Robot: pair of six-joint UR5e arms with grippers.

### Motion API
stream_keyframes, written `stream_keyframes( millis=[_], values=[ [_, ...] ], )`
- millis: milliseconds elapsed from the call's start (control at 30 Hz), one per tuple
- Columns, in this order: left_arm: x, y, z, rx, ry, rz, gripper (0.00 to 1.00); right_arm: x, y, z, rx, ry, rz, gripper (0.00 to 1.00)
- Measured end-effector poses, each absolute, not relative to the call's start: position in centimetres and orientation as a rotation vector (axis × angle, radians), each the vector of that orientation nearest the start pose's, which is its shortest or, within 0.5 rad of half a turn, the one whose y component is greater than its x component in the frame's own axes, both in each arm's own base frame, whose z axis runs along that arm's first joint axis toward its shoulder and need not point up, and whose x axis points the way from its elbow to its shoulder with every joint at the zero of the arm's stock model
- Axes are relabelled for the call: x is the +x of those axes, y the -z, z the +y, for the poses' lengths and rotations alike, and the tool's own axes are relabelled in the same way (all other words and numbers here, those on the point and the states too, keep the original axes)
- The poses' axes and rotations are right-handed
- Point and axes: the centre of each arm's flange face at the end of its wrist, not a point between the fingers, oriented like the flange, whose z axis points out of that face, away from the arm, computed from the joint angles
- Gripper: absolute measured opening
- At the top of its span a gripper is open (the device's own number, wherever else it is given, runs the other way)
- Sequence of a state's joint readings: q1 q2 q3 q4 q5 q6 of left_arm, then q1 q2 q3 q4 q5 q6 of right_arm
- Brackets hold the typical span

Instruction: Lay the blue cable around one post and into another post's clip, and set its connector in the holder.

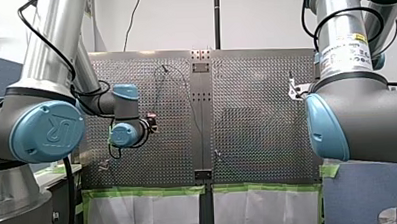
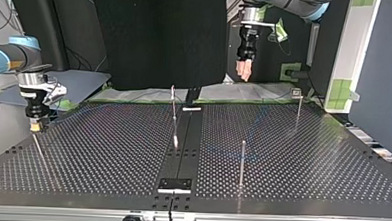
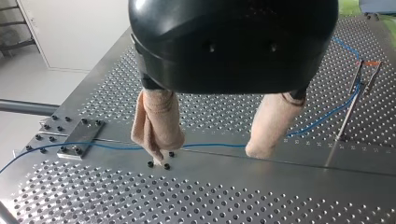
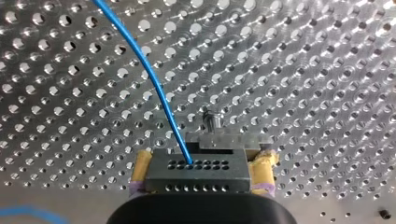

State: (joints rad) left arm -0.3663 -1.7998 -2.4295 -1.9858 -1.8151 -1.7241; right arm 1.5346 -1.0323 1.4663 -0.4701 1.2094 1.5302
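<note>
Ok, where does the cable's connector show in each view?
Right wrist view: connector between the yellow pads.
Top view: at my right gripper, view's left; too small to make out.
Front view: cannot make it out.
Left wrist view: not in it.
Shared landmark: table's plain centre strip (front, top, left wrist views).

a "ur" logo marks my left arm's blue joint cap; my right arm's label is illegible.

Saw shiny brushed metal on perforated table. Found smooth glossy jacket on blue cable, matt dark connector, rough beige cloth-like pads on left gripper, glossy black housing.
</note>
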Motion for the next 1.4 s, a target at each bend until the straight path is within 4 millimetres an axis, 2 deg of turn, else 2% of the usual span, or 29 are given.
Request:
stream_keyframes(
  millis=[700, 1400],
  values=[
    [31.30, -13.19, -24.09, -0.008, 0.251, 1.555, 1.00, 14.44, -26.69, -67.65, 1.431, -1.426, -0.970, 0.79],
    [31.75, -13.48, -24.27, -0.011, 0.254, 1.548, 1.00, 14.44, -26.70, -67.66, 1.431, -1.426, -0.970, 0.79]
  ],
)
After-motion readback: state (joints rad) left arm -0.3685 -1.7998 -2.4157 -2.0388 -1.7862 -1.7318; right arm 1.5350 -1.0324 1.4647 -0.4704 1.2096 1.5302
